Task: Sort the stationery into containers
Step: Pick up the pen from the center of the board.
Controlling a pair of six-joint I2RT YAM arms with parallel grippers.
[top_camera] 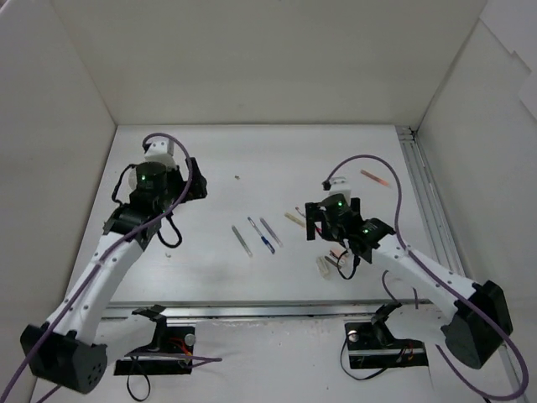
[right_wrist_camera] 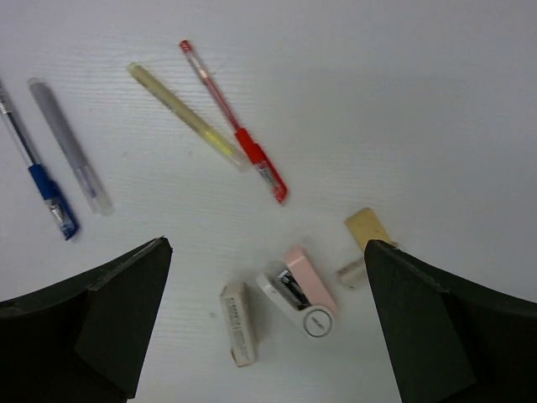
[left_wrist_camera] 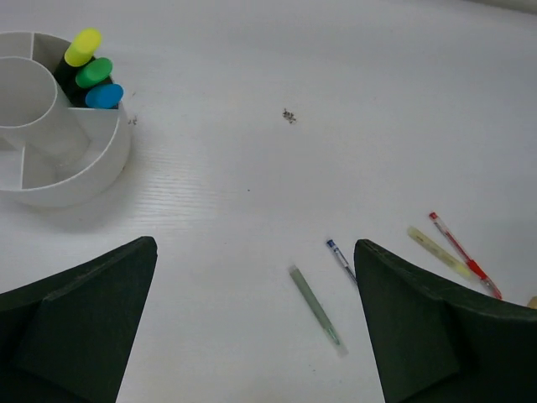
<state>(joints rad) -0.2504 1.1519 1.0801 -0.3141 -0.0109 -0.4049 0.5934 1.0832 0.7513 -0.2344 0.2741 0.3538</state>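
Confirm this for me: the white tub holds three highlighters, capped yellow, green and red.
Not quite. The third highlighter is capped blue, not red: the white tub holds three highlighters, capped yellow, green and blue. The left wrist view shows it.

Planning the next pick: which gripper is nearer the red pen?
Right. The right gripper hovers close, the red pen just ahead of it; the left gripper is farther off, the pen off to its side.

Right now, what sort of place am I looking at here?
Probably a lab robot test bench: a white table boxed in by plain white walls, a left arm and right arm bolted at its edge, loose pens and a divided white tub.
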